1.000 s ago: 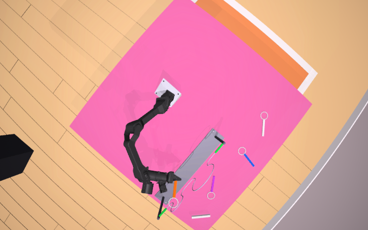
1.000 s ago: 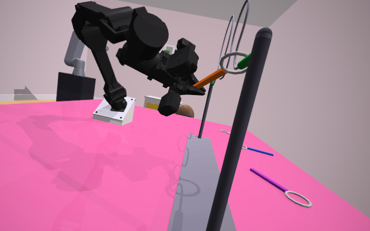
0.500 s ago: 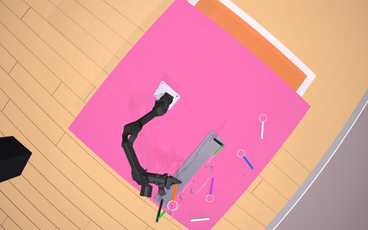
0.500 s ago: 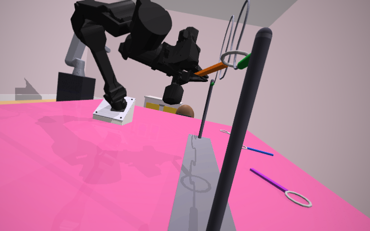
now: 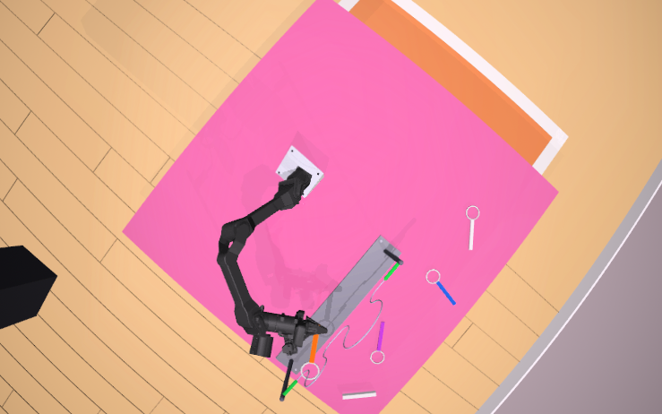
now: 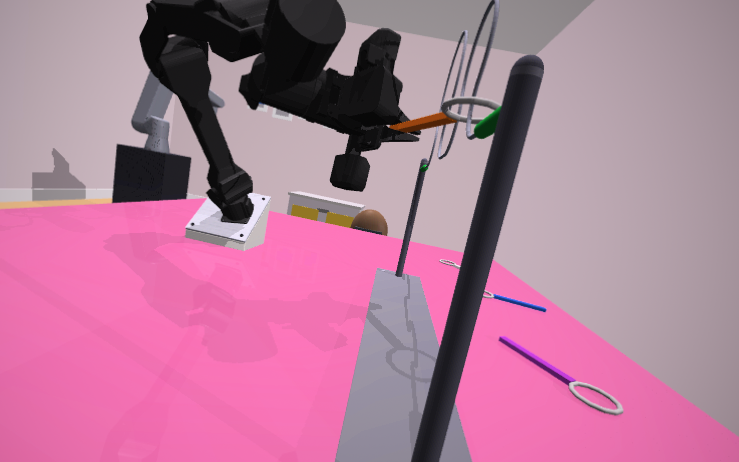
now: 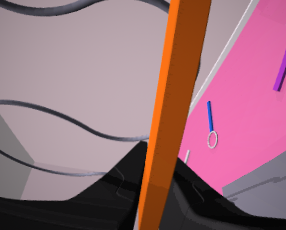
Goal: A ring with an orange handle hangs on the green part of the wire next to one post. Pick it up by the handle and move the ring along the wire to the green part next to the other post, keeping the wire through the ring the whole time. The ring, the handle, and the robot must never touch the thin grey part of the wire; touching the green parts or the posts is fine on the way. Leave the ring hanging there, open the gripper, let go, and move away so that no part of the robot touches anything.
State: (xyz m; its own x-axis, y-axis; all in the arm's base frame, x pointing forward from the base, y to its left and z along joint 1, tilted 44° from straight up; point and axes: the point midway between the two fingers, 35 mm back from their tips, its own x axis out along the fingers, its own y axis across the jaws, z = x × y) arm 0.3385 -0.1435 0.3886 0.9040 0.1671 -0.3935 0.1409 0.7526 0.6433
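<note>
My gripper is shut on the free end of the orange handle. The ring lies nearly flat around the wire, by the grey bend beside the near green part. Whether the ring touches the grey wire cannot be told. The near post stands close to the ring. The far green part meets the far post.
The grey base lies under the wire. Loose ring tools with purple, blue and white handles lie on the pink surface. A white bar lies near its edge.
</note>
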